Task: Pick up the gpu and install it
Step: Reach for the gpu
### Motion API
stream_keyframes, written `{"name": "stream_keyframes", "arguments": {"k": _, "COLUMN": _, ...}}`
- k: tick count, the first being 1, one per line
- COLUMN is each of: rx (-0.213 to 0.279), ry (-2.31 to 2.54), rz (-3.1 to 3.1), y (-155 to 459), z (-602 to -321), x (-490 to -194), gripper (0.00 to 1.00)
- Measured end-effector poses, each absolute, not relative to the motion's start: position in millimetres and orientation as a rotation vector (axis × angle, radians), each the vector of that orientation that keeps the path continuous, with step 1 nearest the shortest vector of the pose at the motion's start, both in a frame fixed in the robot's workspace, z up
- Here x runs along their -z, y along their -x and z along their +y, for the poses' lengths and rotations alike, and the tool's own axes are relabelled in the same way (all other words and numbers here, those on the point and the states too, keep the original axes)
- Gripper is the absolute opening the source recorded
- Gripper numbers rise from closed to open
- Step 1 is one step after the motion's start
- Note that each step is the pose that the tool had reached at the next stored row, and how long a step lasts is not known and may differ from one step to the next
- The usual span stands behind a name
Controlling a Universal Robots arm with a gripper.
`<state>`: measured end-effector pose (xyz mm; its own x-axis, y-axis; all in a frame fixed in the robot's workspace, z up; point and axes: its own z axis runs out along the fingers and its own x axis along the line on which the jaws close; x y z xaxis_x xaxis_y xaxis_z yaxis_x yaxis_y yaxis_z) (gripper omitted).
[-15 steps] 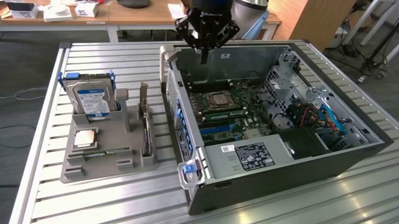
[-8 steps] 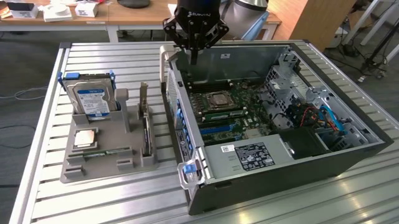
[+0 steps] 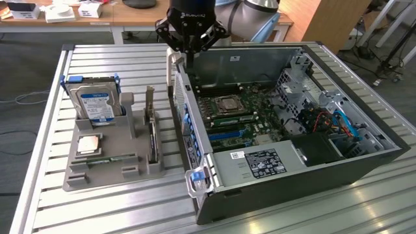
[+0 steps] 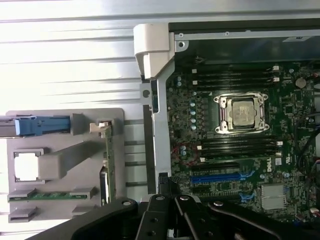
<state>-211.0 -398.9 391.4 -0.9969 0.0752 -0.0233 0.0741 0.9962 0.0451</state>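
Note:
The gpu (image 3: 153, 139) is a thin dark card standing on edge in a slot of the grey holder tray (image 3: 107, 168), its silvery bracket at the far end. In the wrist view the gpu (image 4: 108, 165) shows edge-on with a green rim. My black gripper (image 3: 192, 61) hangs above the rear wall of the open computer case (image 3: 286, 161), to the exterior view's right of the card and well above it. Its fingers are shut with nothing between them. The wrist view has the gripper (image 4: 166, 183) over the case wall, beside the motherboard (image 4: 235, 150).
The tray also holds a silver hard drive (image 3: 95, 102) with blue rails, a processor chip (image 3: 87, 144) and a green memory stick (image 3: 107, 159). A white latch (image 4: 155, 50) tops the case wall. Everything sits on a slatted metal table (image 3: 117, 209). Desks stand behind.

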Motion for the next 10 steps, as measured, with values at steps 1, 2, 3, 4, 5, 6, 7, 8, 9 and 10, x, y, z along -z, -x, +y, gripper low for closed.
{"name": "stream_keyframes", "arguments": {"k": 1, "rx": -0.069, "ry": -0.117, "rz": 3.114, "y": 214, "z": -399, "x": -391, "gripper": 0.11}}
{"name": "stream_keyframes", "arguments": {"k": 2, "rx": -0.069, "ry": -0.117, "rz": 3.114, "y": 218, "z": -399, "x": -391, "gripper": 0.11}}
{"name": "stream_keyframes", "arguments": {"k": 3, "rx": -0.069, "ry": -0.117, "rz": 3.114, "y": 221, "z": -399, "x": -391, "gripper": 0.11}}
{"name": "stream_keyframes", "arguments": {"k": 4, "rx": -0.069, "ry": -0.117, "rz": 3.114, "y": 225, "z": -399, "x": -391, "gripper": 0.11}}
{"name": "stream_keyframes", "arguments": {"k": 5, "rx": -0.069, "ry": -0.116, "rz": 3.114, "y": 228, "z": -399, "x": -391, "gripper": 0.11}}
{"name": "stream_keyframes", "arguments": {"k": 6, "rx": -0.069, "ry": -0.116, "rz": 3.114, "y": 231, "z": -399, "x": -391, "gripper": 0.11}}
{"name": "stream_keyframes", "arguments": {"k": 7, "rx": -0.069, "ry": -0.117, "rz": 3.114, "y": 234, "z": -399, "x": -391, "gripper": 0.11}}
{"name": "stream_keyframes", "arguments": {"k": 8, "rx": -0.069, "ry": -0.117, "rz": 3.114, "y": 237, "z": -399, "x": -391, "gripper": 0.11}}
{"name": "stream_keyframes", "arguments": {"k": 9, "rx": -0.069, "ry": -0.117, "rz": 3.114, "y": 240, "z": -399, "x": -391, "gripper": 0.11}}
{"name": "stream_keyframes", "arguments": {"k": 10, "rx": -0.069, "ry": -0.117, "rz": 3.114, "y": 243, "z": -399, "x": -391, "gripper": 0.11}}
